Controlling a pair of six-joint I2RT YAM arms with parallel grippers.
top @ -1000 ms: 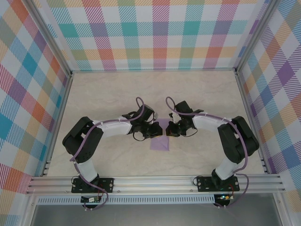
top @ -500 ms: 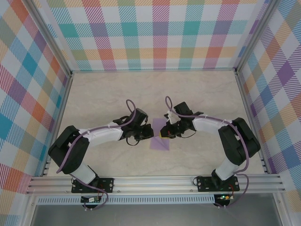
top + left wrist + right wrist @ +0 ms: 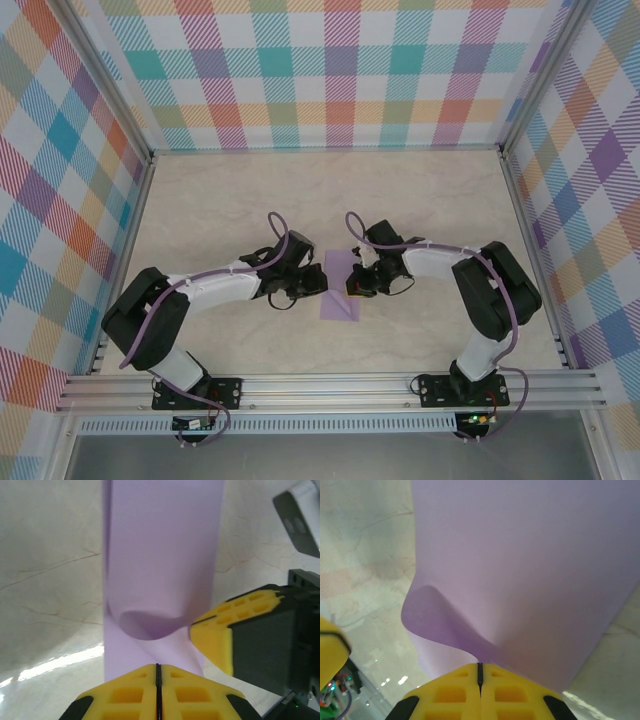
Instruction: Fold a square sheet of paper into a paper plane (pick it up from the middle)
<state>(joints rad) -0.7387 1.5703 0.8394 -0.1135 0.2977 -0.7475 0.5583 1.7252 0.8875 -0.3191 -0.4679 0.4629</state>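
Note:
The lavender square sheet of paper (image 3: 341, 300) lies mid-table as a narrow doubled strip between both grippers. My right gripper (image 3: 353, 285) is shut on the edge of its top layer, which curls up from the lower layer (image 3: 530, 570). In the right wrist view the curled edge runs straight into the right gripper's (image 3: 480, 666) closed tips. My left gripper (image 3: 322, 281) is shut, its tips raised above the strip's left edge. In the left wrist view the closed left gripper (image 3: 157, 667) hovers above the paper (image 3: 160, 555), with the right gripper's yellow finger (image 3: 220, 640) at the raised flap. No paper plane shape is visible.
The pale marble tabletop (image 3: 230, 200) is bare around the sheet. Plaid walls with aluminium posts (image 3: 150, 160) enclose the left, back and right sides. A rail (image 3: 330, 385) at the near edge carries both arm bases.
The left arm has swung its elbow out to the lower left and its gripper has shifted slightly left. The right gripper has barely moved over the paper.

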